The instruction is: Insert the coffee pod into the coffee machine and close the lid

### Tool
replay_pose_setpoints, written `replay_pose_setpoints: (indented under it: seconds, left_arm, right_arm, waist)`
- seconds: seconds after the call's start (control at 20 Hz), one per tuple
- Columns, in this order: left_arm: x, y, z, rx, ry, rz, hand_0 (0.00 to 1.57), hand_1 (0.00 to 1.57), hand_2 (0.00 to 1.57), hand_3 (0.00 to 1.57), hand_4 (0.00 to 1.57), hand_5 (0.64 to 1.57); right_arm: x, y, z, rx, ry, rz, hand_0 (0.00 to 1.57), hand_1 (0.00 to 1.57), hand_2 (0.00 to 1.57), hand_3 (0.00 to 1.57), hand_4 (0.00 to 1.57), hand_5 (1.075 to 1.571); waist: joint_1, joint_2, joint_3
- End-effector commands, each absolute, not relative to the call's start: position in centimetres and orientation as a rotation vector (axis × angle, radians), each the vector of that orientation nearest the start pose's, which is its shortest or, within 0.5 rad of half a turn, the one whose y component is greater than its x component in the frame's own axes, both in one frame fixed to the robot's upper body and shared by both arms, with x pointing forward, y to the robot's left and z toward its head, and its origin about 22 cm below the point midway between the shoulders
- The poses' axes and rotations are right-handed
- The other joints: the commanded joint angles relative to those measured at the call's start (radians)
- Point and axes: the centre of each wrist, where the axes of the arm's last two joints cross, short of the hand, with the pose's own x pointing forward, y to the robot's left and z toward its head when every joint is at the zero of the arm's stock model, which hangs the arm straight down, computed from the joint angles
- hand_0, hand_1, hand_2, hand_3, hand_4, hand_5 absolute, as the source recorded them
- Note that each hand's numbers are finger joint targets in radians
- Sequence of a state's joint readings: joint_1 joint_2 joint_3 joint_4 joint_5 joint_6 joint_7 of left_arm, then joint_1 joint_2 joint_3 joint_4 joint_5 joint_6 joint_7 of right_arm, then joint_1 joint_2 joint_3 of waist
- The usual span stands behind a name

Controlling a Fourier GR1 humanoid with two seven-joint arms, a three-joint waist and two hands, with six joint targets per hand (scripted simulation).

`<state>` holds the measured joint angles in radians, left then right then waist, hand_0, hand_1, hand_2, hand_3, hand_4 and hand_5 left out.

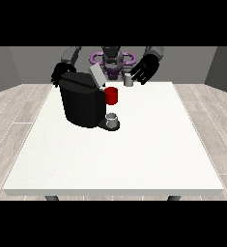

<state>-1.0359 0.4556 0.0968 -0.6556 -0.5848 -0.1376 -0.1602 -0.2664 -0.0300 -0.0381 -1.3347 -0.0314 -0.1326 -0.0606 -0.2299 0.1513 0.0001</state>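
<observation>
Hand at view's right (145,68) raised, fingers spread

We find no text, label, brand, number or sign that we can read anywhere, neither on the coffee machine (81,103) nor on the desk (115,159).

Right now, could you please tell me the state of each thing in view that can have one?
Coffee machine: lid raised, open.
Coffee pod: on the table, not inserted.
Cup: upright under the machine's spout.
Hand at the view's right: open, beside the pod.
Hand at the view's left: behind the machine, fingers unclear.
</observation>
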Motion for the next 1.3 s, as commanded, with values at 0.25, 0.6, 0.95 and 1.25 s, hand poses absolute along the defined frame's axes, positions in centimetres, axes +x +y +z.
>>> replay_pose_setpoints:
  seconds: [0.25, 0.6, 0.95, 1.25]
  left_arm:
    - [46.0, 26.4, 24.0, 0.72, -1.699, -0.821, 1.28, 1.28, 1.34, 1.28, 0.52, 1.571]
    - [45.9, 28.0, 23.8, 0.746, -1.699, -0.818, 1.28, 1.28, 1.3, 1.24, 0.49, 1.571]
    - [46.3, 25.3, 23.8, 0.724, -1.683, -0.831, 1.33, 1.33, 1.34, 1.23, 0.5, 1.571]
    - [46.2, 25.9, 23.7, 0.724, -1.717, -0.865, 1.21, 1.21, 1.26, 1.19, 0.5, 1.571]
  right_arm:
    - [32.7, -20.0, 5.3, -0.078, -1.74, -0.009, 0.0, 0.0, 0.0, 0.0, 0.52, 1.571]
    - [31.5, -20.1, 4.3, -0.044, -1.736, -0.013, 0.0, 0.0, 0.0, 0.0, 0.48, 1.571]
    - [31.4, -21.5, 3.1, -0.045, -1.714, -0.027, 0.0, 0.0, 0.0, 0.0, 0.5, 1.571]
    - [32.2, -21.8, 4.5, -0.055, -1.739, -0.072, 0.0, 0.0, 0.0, 0.0, 0.51, 1.571]
  waist:
    - [-0.059, 0.082, 0.0]
    - [-0.088, 0.093, -0.0002]
    - [-0.095, 0.106, 0.0003]
    - [-0.061, 0.11, -0.0001]
